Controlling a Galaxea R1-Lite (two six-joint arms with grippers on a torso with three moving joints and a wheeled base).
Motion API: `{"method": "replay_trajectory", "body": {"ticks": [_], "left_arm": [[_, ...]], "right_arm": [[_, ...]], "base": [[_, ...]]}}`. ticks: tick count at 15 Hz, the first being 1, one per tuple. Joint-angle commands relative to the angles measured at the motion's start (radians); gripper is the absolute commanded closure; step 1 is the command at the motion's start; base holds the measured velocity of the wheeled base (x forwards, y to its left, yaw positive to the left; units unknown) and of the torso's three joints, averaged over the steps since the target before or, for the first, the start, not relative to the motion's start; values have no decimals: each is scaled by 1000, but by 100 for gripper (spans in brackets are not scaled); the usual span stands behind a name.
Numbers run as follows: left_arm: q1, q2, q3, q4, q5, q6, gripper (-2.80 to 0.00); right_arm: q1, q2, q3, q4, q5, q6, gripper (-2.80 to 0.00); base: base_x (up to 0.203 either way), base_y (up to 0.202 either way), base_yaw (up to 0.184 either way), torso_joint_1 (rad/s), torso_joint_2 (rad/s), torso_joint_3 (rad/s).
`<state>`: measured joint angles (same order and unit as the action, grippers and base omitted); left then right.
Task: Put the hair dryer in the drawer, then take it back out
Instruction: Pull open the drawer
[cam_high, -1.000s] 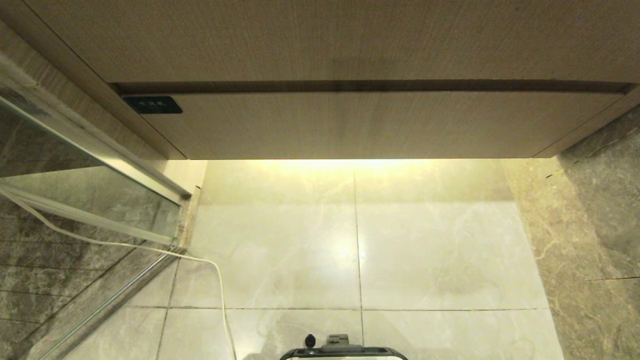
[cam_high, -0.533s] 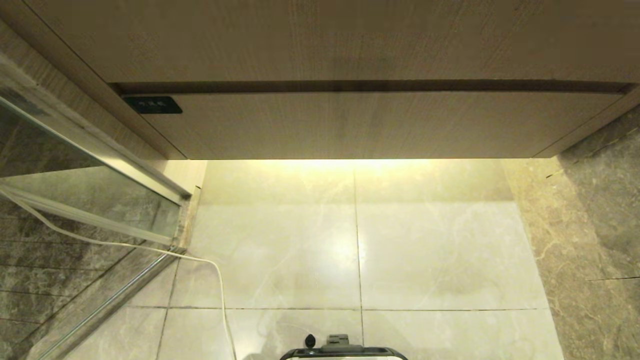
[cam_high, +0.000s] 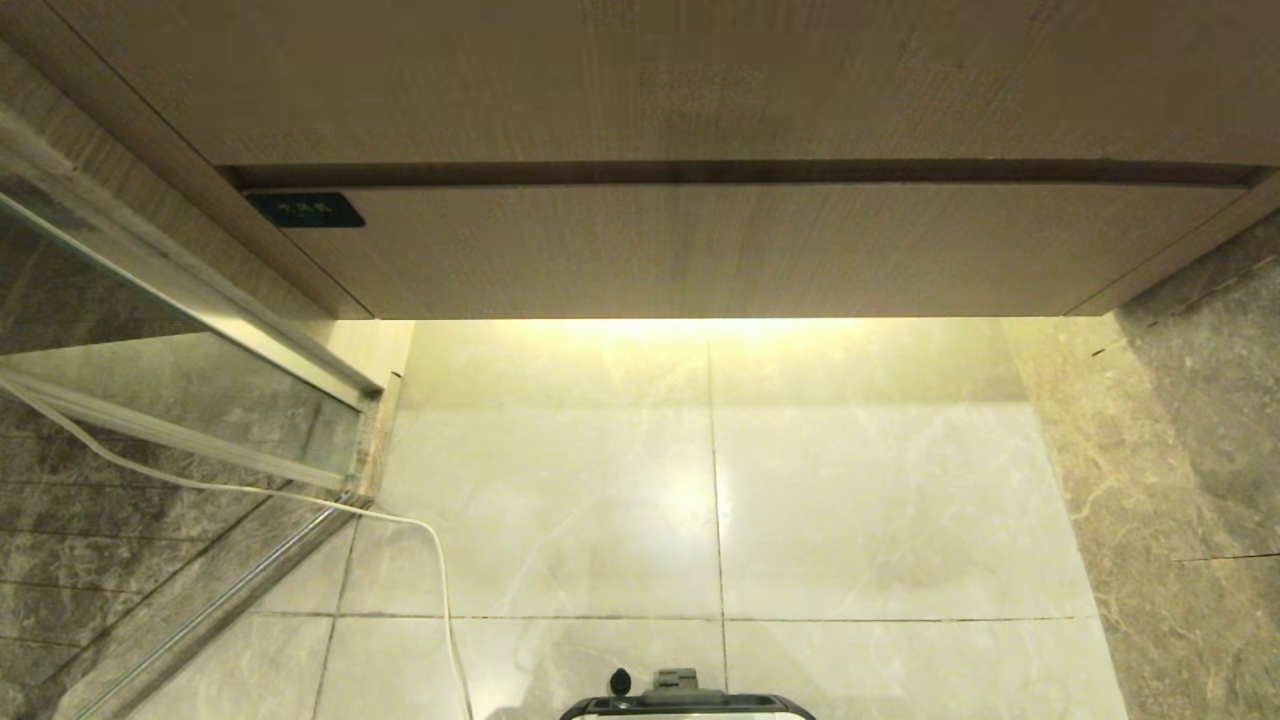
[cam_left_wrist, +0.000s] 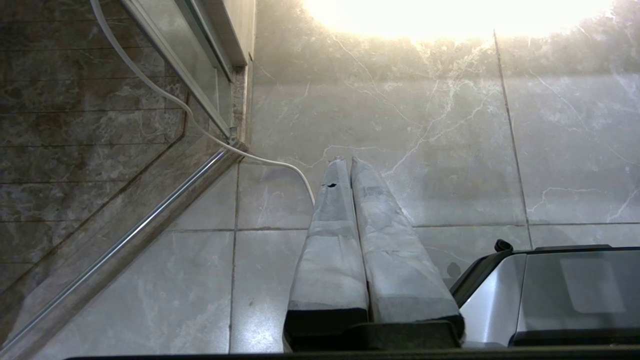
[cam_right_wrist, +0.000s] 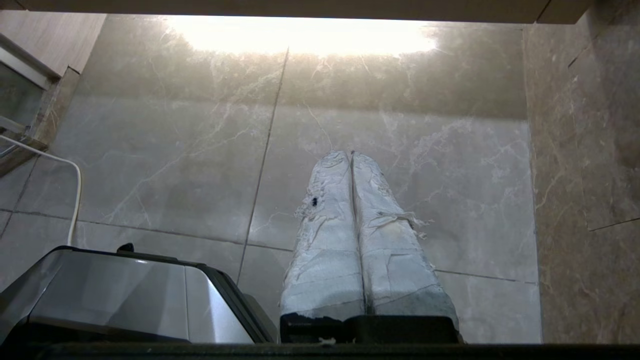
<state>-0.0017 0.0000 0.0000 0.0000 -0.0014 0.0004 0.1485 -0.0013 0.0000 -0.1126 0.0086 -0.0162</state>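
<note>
The drawer (cam_high: 720, 250) is a wide, shallow wood-grain front with a small black label (cam_high: 305, 210) at its left end. It is pushed in flush, under a taller plain wood-grain panel (cam_high: 650, 80). The hair dryer is out of view in every frame. My left gripper (cam_left_wrist: 348, 161) is shut and empty, pointing down at the floor tiles beside my base. My right gripper (cam_right_wrist: 350, 153) is also shut and empty, hanging over the tiles on the other side. Neither arm shows in the head view.
A glass shower door with a metal frame (cam_high: 180, 330) stands to the left. A thin white cord (cam_high: 300, 500) runs from it across the floor toward my base (cam_high: 690, 705). A dark marble wall (cam_high: 1200, 450) closes the right side. Glossy pale tiles (cam_high: 850, 500) lie before the cabinet.
</note>
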Motion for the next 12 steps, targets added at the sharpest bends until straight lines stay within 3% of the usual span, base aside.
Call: {"method": "replay_trajectory", "body": {"ticks": [1,3,6,9,12], "left_arm": [[0,0,2,0,0,1,0],[0,0,1,0,0,0,0],[0,0,2,0,0,0,0],[0,0,2,0,0,0,0],[0,0,0,0,0,0,0]], "right_arm": [[0,-39,40,-2,1,-1,0],[0,-39,-10,3,10,-11,0],[0,-38,-292,76,11,-11,0],[2,125,-696,224,28,-2,0],[3,514,-1186,416,122,22,0]], "base": [[0,0,0,0,0,0],[0,0,0,0,0,0],[0,0,0,0,0,0],[0,0,0,0,0,0],[0,0,0,0,0,0]]}}
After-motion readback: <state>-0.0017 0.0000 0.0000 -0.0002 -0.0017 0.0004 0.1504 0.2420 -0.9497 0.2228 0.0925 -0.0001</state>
